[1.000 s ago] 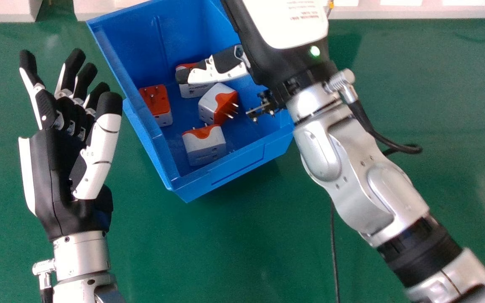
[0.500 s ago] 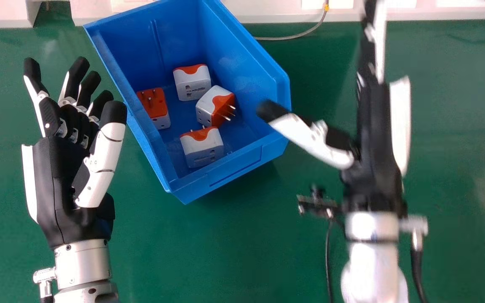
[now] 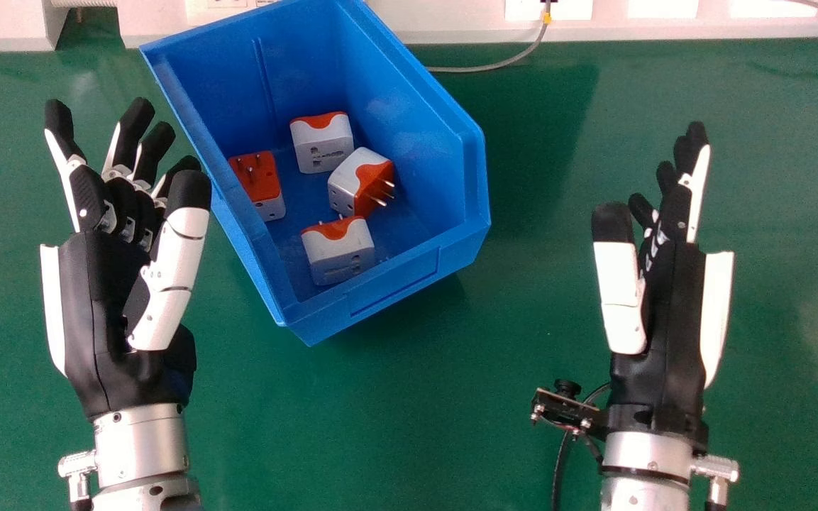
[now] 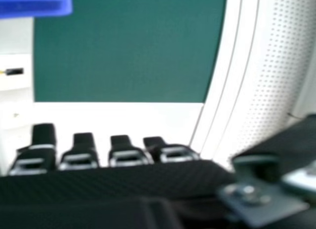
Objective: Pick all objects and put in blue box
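Note:
In the head view the blue box [image 3: 394,287] holds several white-and-orange plug adapters: one at the back [image 3: 323,145], one with prongs facing right [image 3: 360,182], one near the front wall [image 3: 338,252] and one by the left wall [image 3: 260,186]. My left hand [image 3: 107,305] rests open and empty left of the box. My right hand [image 3: 664,312] is open well to the box's right, holding nothing. The right hand view has the fingers of my right hand [image 4: 126,155] extended, and a corner of the blue box [image 4: 34,4].
The green table [image 3: 394,426] carries both hands' surroundings and the box. A pale ledge [image 3: 451,34] runs along its back edge, with a thin grey cable [image 3: 483,69] behind the box. A black cable [image 3: 559,461] trails beside my right wrist.
My right hand has withdrawn from above the box toward the right side of the table, its fingers now pointing away. The adapters stay in the box, and my left hand keeps its place.

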You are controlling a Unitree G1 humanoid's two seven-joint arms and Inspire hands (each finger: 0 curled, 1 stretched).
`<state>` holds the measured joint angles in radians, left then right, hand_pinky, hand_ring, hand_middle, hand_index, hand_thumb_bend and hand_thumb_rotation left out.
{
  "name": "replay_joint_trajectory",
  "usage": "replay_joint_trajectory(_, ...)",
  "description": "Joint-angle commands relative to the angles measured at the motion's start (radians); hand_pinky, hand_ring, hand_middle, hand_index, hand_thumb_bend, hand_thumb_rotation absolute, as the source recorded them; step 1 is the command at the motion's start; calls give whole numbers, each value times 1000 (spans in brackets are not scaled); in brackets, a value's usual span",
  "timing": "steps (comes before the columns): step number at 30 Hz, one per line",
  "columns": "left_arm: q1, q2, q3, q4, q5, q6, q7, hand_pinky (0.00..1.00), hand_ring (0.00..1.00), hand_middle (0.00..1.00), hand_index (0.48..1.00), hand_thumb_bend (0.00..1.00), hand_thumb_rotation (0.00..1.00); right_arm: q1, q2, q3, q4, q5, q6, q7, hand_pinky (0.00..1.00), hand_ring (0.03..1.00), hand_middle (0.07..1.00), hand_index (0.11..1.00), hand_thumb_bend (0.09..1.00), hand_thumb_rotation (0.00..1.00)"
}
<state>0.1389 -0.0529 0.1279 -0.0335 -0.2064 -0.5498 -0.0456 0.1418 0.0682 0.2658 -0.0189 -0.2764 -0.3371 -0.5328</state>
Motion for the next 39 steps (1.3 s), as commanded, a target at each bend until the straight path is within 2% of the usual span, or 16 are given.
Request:
replay_joint_trajectory(1, 7, -4, 2, -30, 3, -8, 0, 841, 906, 923, 904, 657, 473, -11, 79, 15, -34, -9, -8, -5, 888, 984, 1000, 1000, 691, 1000)
replay_joint_trajectory(5, 13, -3, 2, -35, 2, -11, -2, 839, 902, 918, 902, 660, 473, -6, 83, 17, -42, -8, -6, -7, 899, 982, 1000, 1000, 687, 1000)
replay_joint_trajectory(8, 18, -2, 1, -34, -7, -15, -10, 838, 903, 919, 905, 640, 469, -2, 82, 19, -41, -11, -9, -9, 906, 982, 1000, 1000, 686, 1000)
replay_joint_trajectory(10, 21, -2, 2, -37, -2, -14, -8, 836, 903, 920, 906, 633, 466, 0, 81, 19, -42, -11, -11, -8, 911, 984, 1000, 1000, 683, 1000)
replay_joint_trajectory(13, 25, -3, 2, -39, -2, -14, -7, 834, 904, 921, 906, 638, 468, 2, 80, 20, -42, -9, -16, -8, 909, 983, 1000, 1000, 681, 1000)
replay_joint_trajectory(16, 27, -4, 1, -45, -12, -9, -11, 833, 904, 922, 906, 637, 461, 5, 79, 21, -41, -3, -23, -4, 910, 983, 1000, 1000, 678, 1000)
replay_joint_trajectory(24, 27, 0, 3, -41, -5, -12, -11, 833, 906, 923, 909, 625, 464, 5, 79, 21, -41, 6, -25, 2, 919, 988, 1000, 1000, 679, 1000)
replay_joint_trajectory(27, 25, 2, 3, -38, -9, -14, -15, 835, 906, 924, 908, 631, 473, 4, 78, 21, -39, 8, -27, 4, 919, 988, 1000, 1000, 680, 1000)
replay_joint_trajectory(31, 23, 2, 5, -39, -8, -8, -13, 837, 907, 924, 910, 629, 471, 2, 77, 21, -36, 9, -29, 7, 919, 987, 1000, 1000, 687, 1000)
replay_joint_trajectory(37, 18, 4, 8, -31, -15, -13, -21, 841, 907, 923, 906, 633, 469, -1, 77, 19, -35, 10, -32, 7, 922, 987, 1000, 1000, 679, 1000)
replay_joint_trajectory(39, 17, 3, 9, -31, -12, -13, -20, 838, 906, 923, 905, 636, 467, -1, 78, 19, -37, 10, -31, 7, 921, 985, 1000, 1000, 679, 1000)
